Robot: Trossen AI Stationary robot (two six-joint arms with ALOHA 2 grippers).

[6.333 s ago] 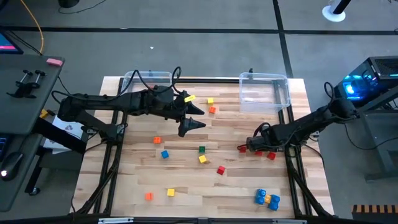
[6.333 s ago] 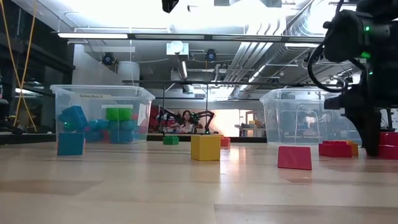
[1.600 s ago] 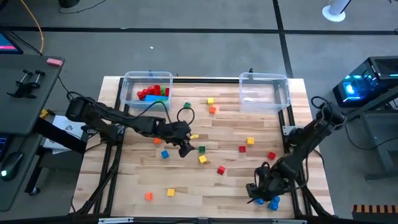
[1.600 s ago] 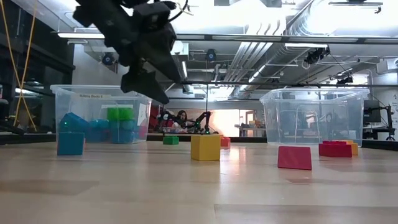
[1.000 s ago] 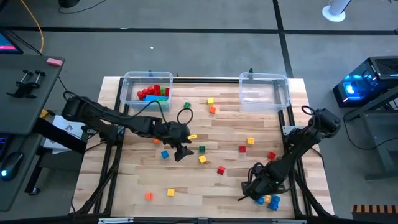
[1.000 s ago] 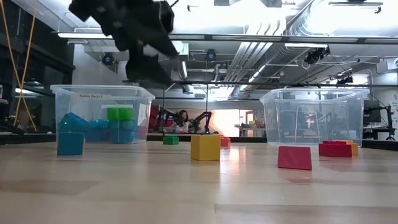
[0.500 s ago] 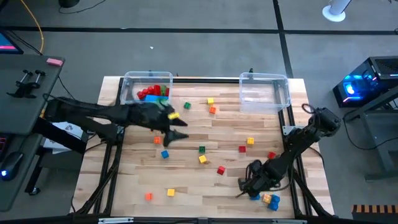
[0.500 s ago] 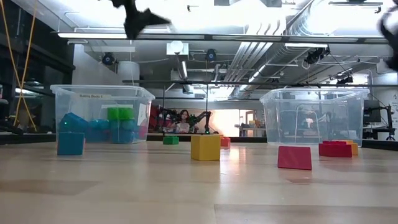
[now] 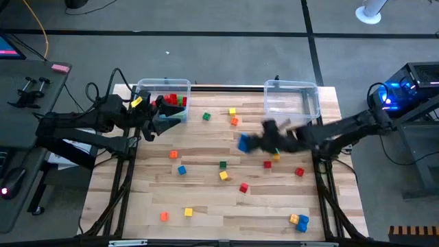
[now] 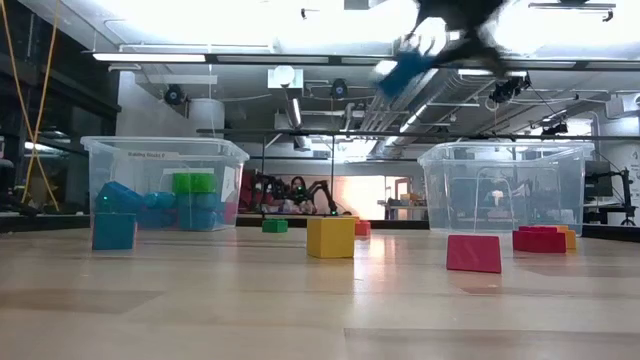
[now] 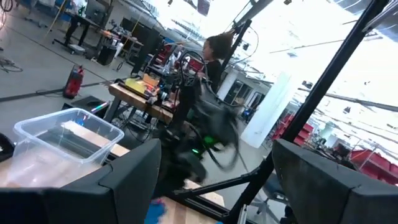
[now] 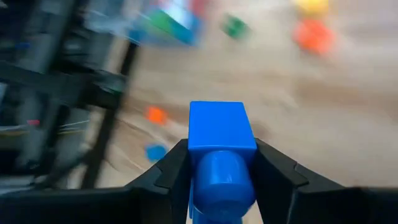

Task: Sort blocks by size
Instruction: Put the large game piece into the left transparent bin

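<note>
A large blue block [image 12: 221,155] was held firmly in the right gripper [image 9: 245,143] above mid-table; the left gripper [image 9: 171,116] – fingers spread, empty – hung beside the partly filled left bin [image 9: 145,88]; many blocks remained scattered.

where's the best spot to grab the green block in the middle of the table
Grip the green block across two opposite flat sides, coming straight down from above. It is a small cube sitting alone on the table; the yellow block near it stands apart, probably leaving room for the fingers.
</note>
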